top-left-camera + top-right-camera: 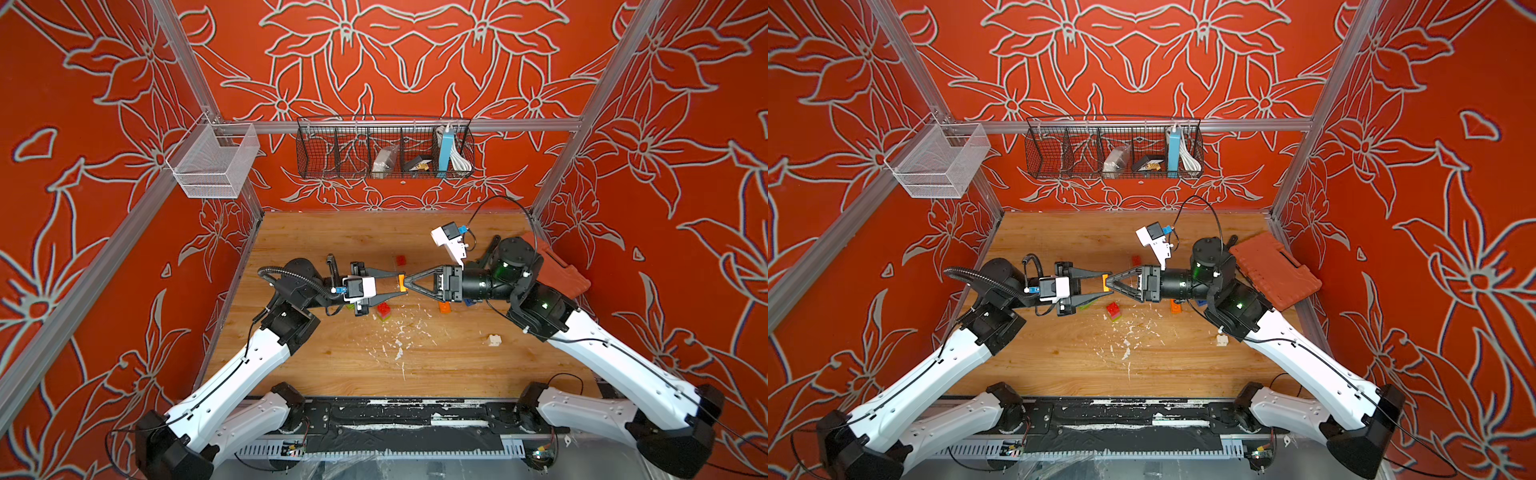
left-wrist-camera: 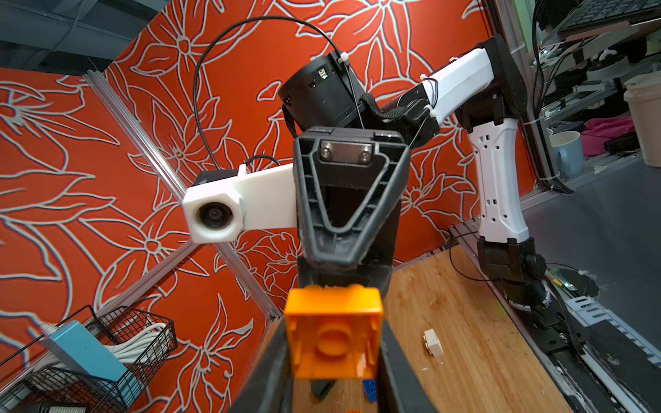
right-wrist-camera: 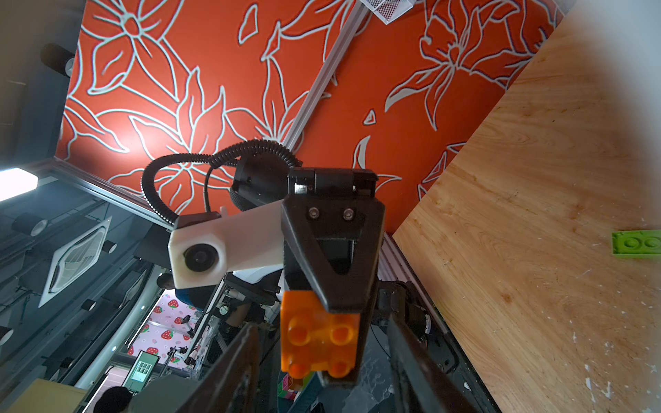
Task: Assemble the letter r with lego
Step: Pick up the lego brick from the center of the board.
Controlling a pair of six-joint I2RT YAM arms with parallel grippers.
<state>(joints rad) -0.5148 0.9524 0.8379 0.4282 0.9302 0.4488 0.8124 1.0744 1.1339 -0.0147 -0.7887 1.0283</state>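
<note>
My left gripper is shut on an orange lego brick and holds it above the table, studs facing the right arm. In the left wrist view the brick shows its hollow underside between the fingers. My right gripper faces it tip to tip. In the right wrist view its two fingers straddle the brick with a gap on each side, open. On the table lie a red brick, a red-on-lime stack, an orange brick, a blue one and a white one.
A big orange-red ribbed case leans at the right wall behind the right arm. White paint flecks dot the wooden table. A black wire basket and a white mesh basket hang on the walls.
</note>
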